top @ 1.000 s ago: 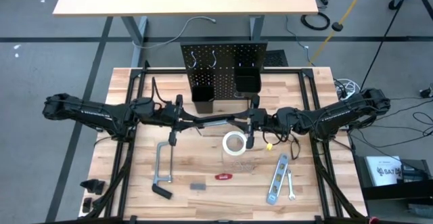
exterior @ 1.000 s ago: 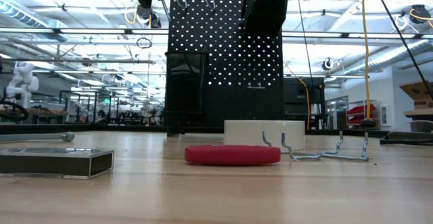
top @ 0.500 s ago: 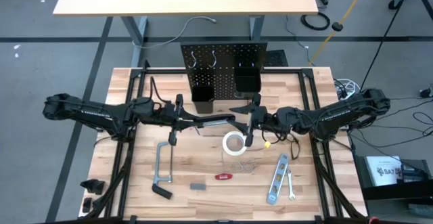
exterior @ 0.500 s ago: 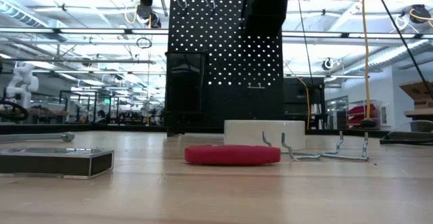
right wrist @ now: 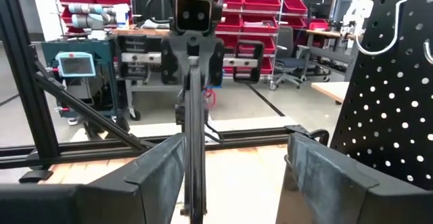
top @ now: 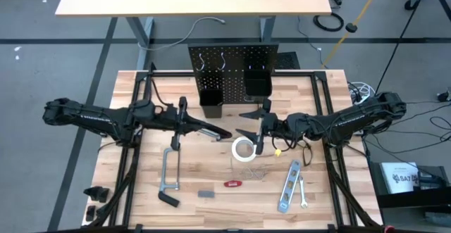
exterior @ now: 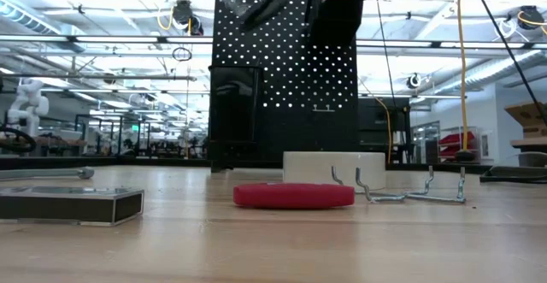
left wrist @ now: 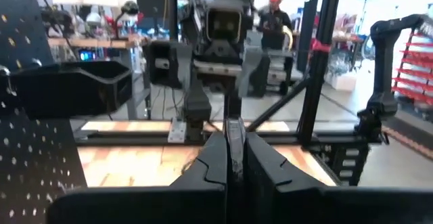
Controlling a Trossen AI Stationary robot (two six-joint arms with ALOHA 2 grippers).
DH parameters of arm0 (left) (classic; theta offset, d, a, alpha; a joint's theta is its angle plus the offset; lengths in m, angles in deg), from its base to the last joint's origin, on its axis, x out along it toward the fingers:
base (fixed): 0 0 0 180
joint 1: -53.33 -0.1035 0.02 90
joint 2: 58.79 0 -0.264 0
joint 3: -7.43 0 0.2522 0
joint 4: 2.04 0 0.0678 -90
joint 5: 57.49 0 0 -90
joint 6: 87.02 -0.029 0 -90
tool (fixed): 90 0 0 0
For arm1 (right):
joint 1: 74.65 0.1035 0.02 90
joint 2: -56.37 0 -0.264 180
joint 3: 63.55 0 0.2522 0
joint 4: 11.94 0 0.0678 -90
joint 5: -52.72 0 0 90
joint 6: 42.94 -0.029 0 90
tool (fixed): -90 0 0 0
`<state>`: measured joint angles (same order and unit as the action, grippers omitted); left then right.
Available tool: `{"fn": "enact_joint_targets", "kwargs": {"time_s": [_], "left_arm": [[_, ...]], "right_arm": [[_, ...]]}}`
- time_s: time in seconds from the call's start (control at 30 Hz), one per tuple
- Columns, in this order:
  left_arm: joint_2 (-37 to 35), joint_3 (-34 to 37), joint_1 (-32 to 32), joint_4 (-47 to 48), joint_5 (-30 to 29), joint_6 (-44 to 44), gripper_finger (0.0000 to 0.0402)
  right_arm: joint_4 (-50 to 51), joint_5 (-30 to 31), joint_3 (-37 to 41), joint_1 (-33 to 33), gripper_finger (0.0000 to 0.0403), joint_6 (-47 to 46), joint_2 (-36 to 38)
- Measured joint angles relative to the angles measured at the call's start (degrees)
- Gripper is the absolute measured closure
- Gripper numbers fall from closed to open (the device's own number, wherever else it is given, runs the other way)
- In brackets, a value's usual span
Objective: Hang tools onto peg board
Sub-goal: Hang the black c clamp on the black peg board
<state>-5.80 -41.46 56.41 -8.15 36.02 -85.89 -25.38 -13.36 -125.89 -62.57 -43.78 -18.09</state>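
Left gripper clamped on silver tool above worktop. Right gripper fingers apart, clear of it. Peg board upright at worktop's far edge; workshop shelving beyond.

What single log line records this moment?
left tool: shut on silver tool | right tool: open | silver tool not yet hung

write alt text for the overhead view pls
From above, the left gripper, jaws shut, holds a slim silver tool over a wooden table, facing the open right gripper. Behind them stands a black peg board; a tape roll, hacksaw and level lie nearer.
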Motion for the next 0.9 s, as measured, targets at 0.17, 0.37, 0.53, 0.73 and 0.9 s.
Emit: {"fn": "enact_joint_targets", "kwargs": {"time_s": [0.17, 0.37, 0.53, 0.73, 0.9], "left_arm": [[0.0, 0.0, 0.0, 1.4, -0.2, 0.5, 0.0383], [0.0, 0.0, 0.0, 1.1, -0.6, 1.1, 0.0383], [0.0, 0.0, 0.0, -1.7, -0.9, 1.1, 0.0383], [0.0, 0.0, 0.0, -5.5, -0.6, 1.5, 0.0383], [0.0, 0.0, 0.0, -6.1, -0.6, 1.9, 0.0383]], "right_arm": [[0.5, -0.2, 0.1, 0.0, 0.0155, 0.0, 0.0], [2.3, -0.8, 0.1, 0.0, 0.0155, -0.9, 0.0], [8.8, -4.5, 0.1, 0.0, 0.0156, -4.1, -0.5], [8.8, -4.6, 0.1, 0.0, 0.0156, -5.0, -3.3], [1.6, -4.8, 0.1, 0.0, 0.0156, -3.3, -6.7]]}}
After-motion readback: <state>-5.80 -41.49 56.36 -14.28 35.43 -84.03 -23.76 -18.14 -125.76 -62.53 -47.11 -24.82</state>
